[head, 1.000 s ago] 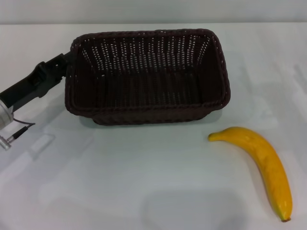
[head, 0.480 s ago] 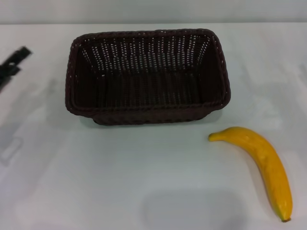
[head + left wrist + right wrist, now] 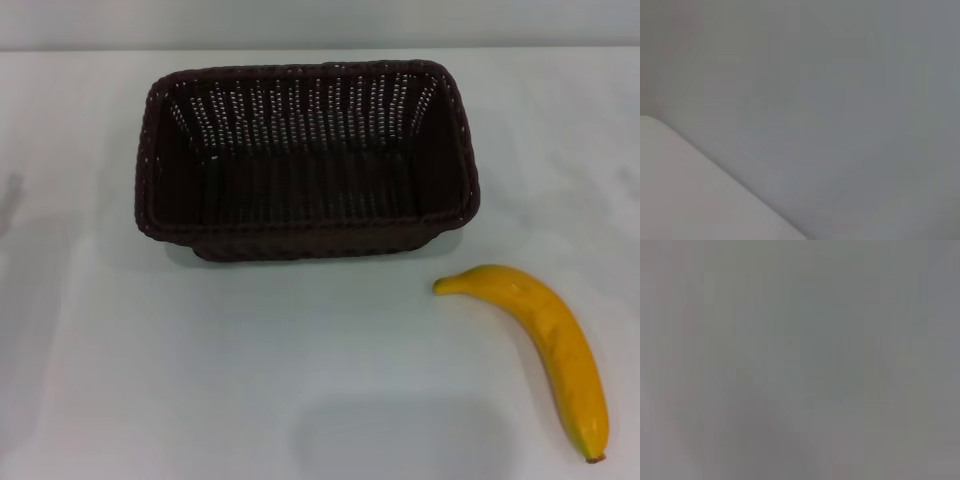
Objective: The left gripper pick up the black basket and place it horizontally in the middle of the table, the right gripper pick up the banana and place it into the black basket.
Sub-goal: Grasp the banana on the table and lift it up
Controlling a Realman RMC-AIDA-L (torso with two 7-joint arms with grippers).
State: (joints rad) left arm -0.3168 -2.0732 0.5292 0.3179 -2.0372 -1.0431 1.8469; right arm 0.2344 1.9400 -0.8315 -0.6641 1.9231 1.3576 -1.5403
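Note:
The black basket (image 3: pixel 305 160) stands upright on the white table (image 3: pixel 200 370), long side across the view, near the middle and toward the far side. It is empty. The yellow banana (image 3: pixel 550 345) lies on the table in front of and to the right of the basket, apart from it, its dark tip pointing toward me. Neither gripper shows in the head view. The two wrist views show plain grey surface, with a paler, straight-edged one at the lower left of the left view.
A soft shadow (image 3: pixel 400 440) lies on the table at the near edge, left of the banana. The table's far edge (image 3: pixel 320 50) runs just behind the basket.
The left arm, which was at the basket's left end, has drawn away to the left and out of the head view. The basket and banana have not moved.

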